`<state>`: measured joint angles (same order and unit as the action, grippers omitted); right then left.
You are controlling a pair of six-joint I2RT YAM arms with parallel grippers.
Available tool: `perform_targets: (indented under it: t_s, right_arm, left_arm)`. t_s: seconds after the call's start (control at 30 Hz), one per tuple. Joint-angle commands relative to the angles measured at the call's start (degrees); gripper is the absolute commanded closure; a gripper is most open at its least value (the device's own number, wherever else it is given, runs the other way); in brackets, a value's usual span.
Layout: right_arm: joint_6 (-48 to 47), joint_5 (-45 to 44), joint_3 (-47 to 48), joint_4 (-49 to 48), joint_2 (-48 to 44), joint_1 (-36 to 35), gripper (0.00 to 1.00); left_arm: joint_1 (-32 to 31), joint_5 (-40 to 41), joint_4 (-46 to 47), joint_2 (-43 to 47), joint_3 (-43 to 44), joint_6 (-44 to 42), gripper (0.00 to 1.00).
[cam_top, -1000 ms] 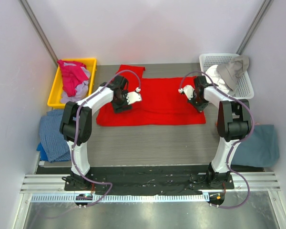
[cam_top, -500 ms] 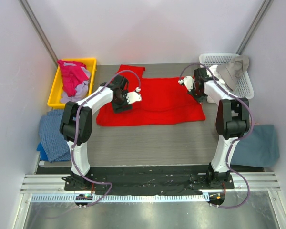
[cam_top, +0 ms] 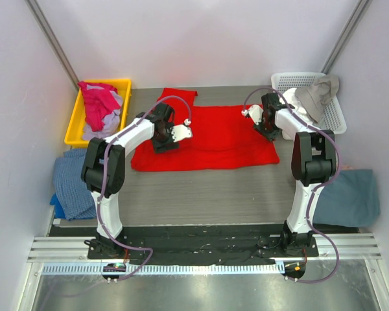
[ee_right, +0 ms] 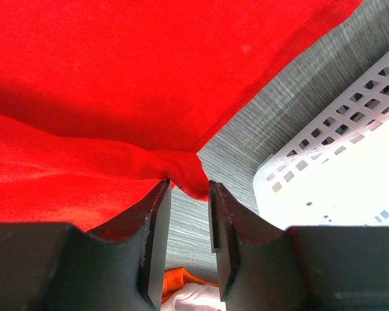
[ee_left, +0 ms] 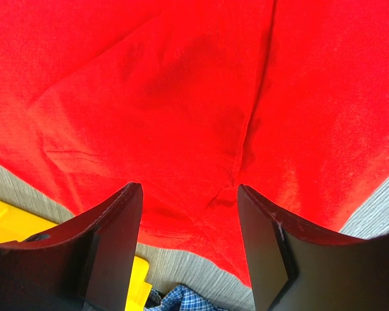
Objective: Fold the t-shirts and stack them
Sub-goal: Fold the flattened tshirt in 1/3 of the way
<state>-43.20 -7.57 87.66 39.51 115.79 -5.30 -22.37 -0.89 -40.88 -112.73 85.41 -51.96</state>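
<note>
A bright red t-shirt (cam_top: 211, 139) lies spread flat across the middle of the table, one sleeve (cam_top: 178, 96) sticking out at the far left. My left gripper (cam_top: 165, 141) hovers low over its left part, open, with only flat red cloth (ee_left: 181, 97) under the fingers (ee_left: 120, 220) and nothing between them. My right gripper (cam_top: 267, 124) is at about the middle of the shirt's right edge. Its jaws stand a little apart, and the bunched red edge (ee_right: 185, 170) sits loose at the tips of my right gripper (ee_right: 188, 184), not pinched.
A yellow bin (cam_top: 121, 84) at the far left holds magenta-pink and lavender shirts (cam_top: 98, 103). A white basket (cam_top: 336, 120) with grey cloth (cam_top: 316, 94) stands at the far right, close to my right gripper. Blue checked cloth (cam_top: 74, 181) lies left, teal cloth (cam_top: 353, 197) right.
My right gripper moved toward the far edge with the shirt's right edge, then its jaws parted and let the cloth go. The left arm stayed still.
</note>
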Motion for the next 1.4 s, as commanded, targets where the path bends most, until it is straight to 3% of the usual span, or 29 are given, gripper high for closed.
perform_targets:
  t_s: [0.0, 0.73, 1.37]
  right_arm:
    - [-0.22, -1.65, 2.08, -0.13, -1.09, -0.15, 0.62]
    - [3.38, -2.89, 3.14, -1.45, -5.3, -2.69, 0.59]
    - [5.76, 0.01, -18.92, -5.58, -14.8, -6.56, 0.58]
  left_arm:
    - [-0.13, 0.36, 1.42, 1.72, -0.24, -0.95, 0.36]
    - [-0.04, 2.29, 5.2, 2.78, -2.61, 0.28, 0.37]
    - [-0.13, 2.82, 6.87, 3.92, -4.81, 0.64, 0.36]
